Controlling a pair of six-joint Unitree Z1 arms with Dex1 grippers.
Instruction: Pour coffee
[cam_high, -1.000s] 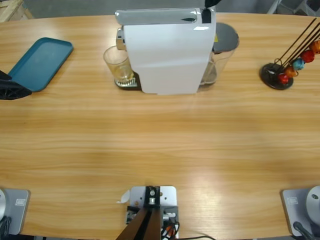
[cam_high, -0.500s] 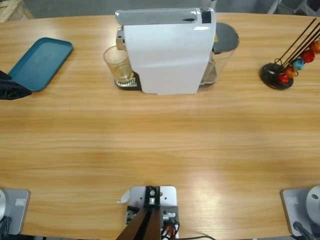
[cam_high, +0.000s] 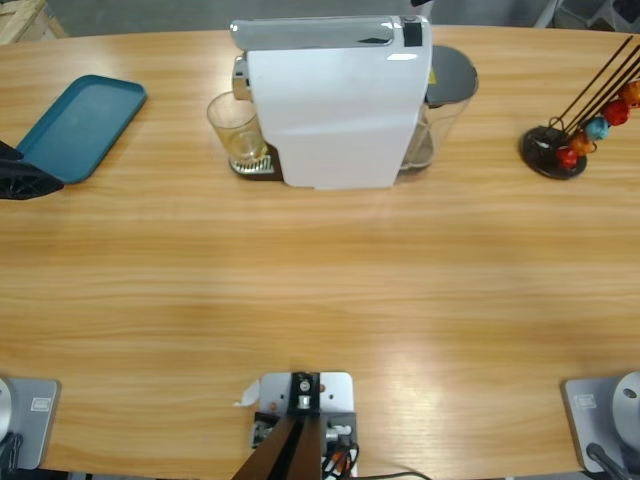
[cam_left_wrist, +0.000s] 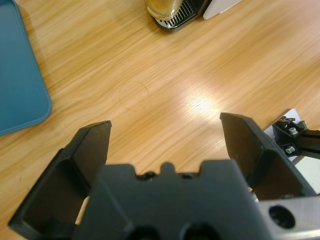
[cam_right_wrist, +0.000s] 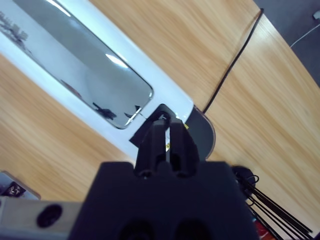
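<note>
— Looking for the coffee? I can't make any out; a glass (cam_high: 236, 130) stands under the white coffee machine (cam_high: 335, 100).
— Grippers?
— Left gripper (cam_left_wrist: 165, 135) spread wide over bare table (cam_high: 320, 290); right gripper (cam_right_wrist: 167, 131) pinched together above the machine.

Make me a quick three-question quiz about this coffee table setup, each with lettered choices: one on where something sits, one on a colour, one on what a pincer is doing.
1. Where does the glass stand?
A. On the tray
B. At the white coffee machine, on its drip grate
C. Beside the capsule stand

2. What colour is the tray?
A. Teal blue
B. Red
C. White

3. How is the left pincer set?
A. Shut on the glass
B. Shut on nothing
C. Open, holding nothing

Answers: 1 B, the glass sits at the machine's left end on the grate. 2 A, the tray shows teal in both views. 3 C, only bare table lies between its spread jaws.
</note>
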